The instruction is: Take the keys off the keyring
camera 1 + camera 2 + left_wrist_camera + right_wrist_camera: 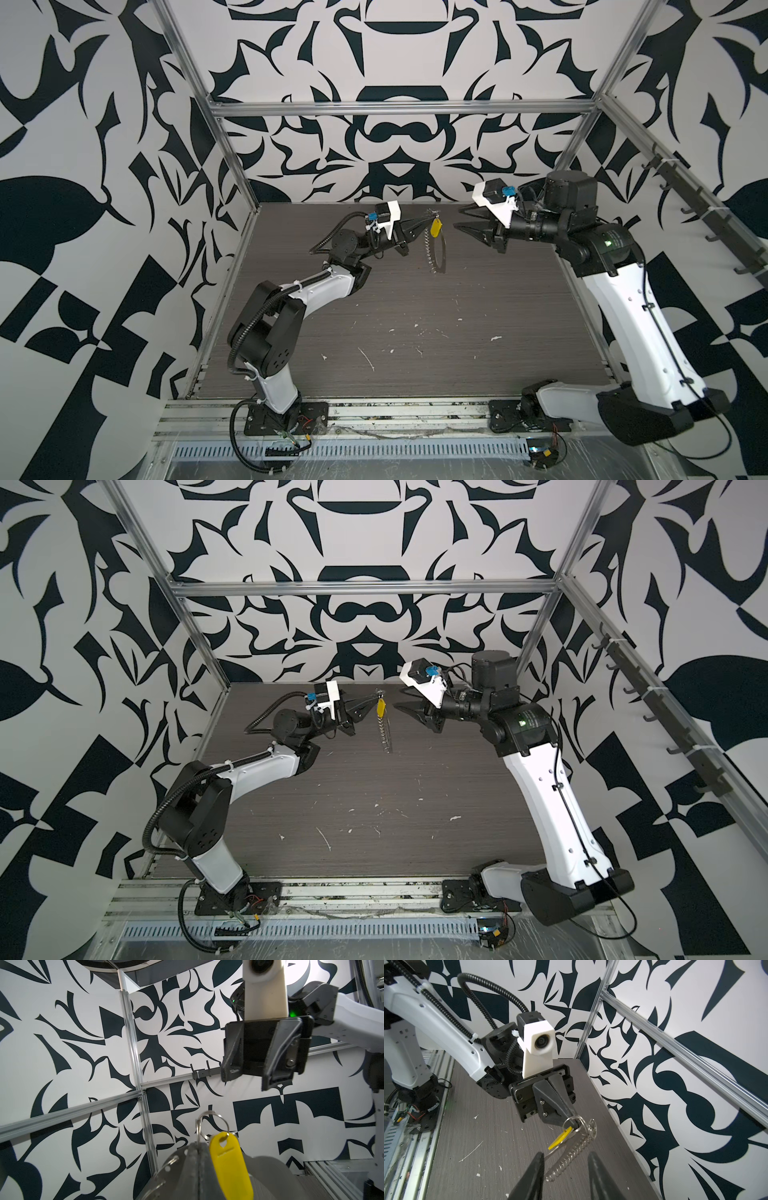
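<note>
Yellow plastic marked the keys (435, 227), which were hung in the air above the far part of the table (415, 316), well clear of its surface. The keyring (580, 1127) was pinched at its cluster of metal rings by the clenched left gripper (428, 224), and the silvery chain (572, 1154) was left to dangle below. Such a raised hold was judged to have been chosen so that the tag would hang free and be presented to the other arm. The right gripper (457, 218) was seen near the tag, not touching it, its jaws parted, empty and pointed at the bunch. In the right wrist view the tag was framed between the two dark fingers (536, 1167). The keys were not yet taken off; a narrow pinch on the tag alone, clear of the chain, was thought to be needed next.
</note>
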`<state>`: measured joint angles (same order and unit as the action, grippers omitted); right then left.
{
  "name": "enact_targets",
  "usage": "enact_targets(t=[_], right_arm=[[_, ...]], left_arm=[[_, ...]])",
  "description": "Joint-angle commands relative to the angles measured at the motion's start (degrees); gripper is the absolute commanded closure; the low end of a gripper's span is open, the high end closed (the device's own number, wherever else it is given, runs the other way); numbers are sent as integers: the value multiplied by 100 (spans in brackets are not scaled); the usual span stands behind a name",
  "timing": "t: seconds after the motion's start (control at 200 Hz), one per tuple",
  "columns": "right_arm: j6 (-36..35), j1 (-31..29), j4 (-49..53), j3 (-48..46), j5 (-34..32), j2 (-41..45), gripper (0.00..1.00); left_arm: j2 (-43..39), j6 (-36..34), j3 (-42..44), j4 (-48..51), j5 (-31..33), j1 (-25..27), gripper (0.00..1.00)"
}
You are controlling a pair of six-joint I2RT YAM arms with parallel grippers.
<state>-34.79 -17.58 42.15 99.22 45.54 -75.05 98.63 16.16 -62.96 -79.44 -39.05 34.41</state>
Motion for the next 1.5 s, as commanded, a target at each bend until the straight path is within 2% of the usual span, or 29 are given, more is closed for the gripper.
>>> enact_targets(t=[0.0, 0.45, 0.9, 1.295, 1.36, 1.495], right_arm=[[-335, 18, 152, 217, 478, -109, 63], [-475, 1, 282, 520, 833, -501, 67], [-727, -243, 708, 804, 581, -817, 73], [-964, -403, 1082, 1030, 261, -982, 89], [-936, -426, 1038, 1021, 179, -988, 88], [-912, -483, 1023, 1046, 53, -1028, 79]], left_arm=[[-312, 229, 89, -318, -228, -49, 100], [-441, 312, 152, -309, -397, -58, 100], [-409, 336, 126, -316, -497, -58, 100], [-408, 344, 140, -313, -516, -58, 100], [-415, 335, 140, -318, -523, -58, 100], [-396, 335, 118, -318, -550, -58, 100]])
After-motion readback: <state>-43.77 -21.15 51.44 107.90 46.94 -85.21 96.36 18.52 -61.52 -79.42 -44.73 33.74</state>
